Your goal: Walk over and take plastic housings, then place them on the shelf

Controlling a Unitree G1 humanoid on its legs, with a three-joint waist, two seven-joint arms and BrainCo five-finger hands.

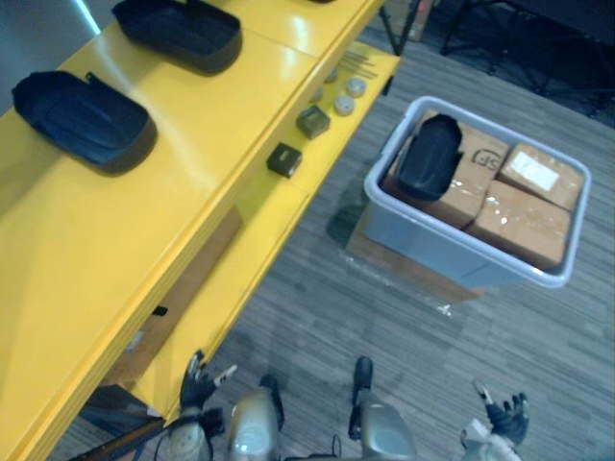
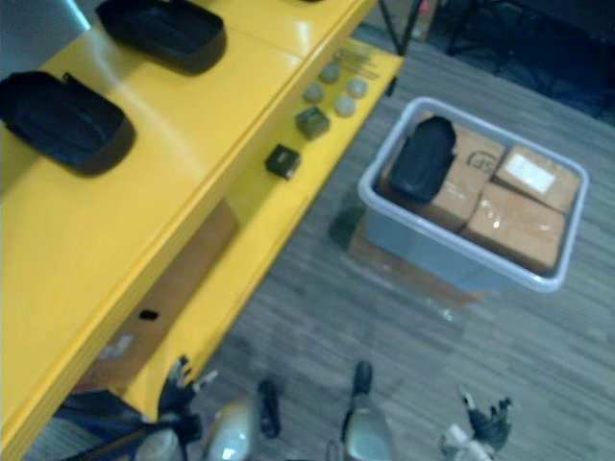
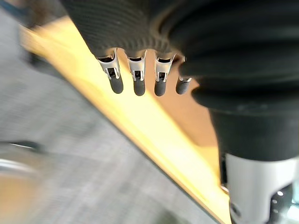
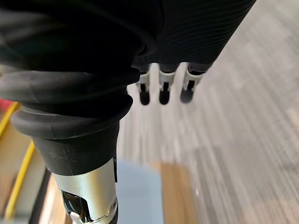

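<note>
In grey bin (image 1: 452,252), black housing (image 1: 430,156) on top of boxes; L hand (image 1: 197,382), R hand (image 1: 506,417) in full view, fingers slack.

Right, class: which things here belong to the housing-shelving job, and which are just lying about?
Job: grey bin; binned housing; near shelved housing; far shelved housing; yellow shelf.
Lying about: cardboard boxes; small dark blocks; round discs.
</note>
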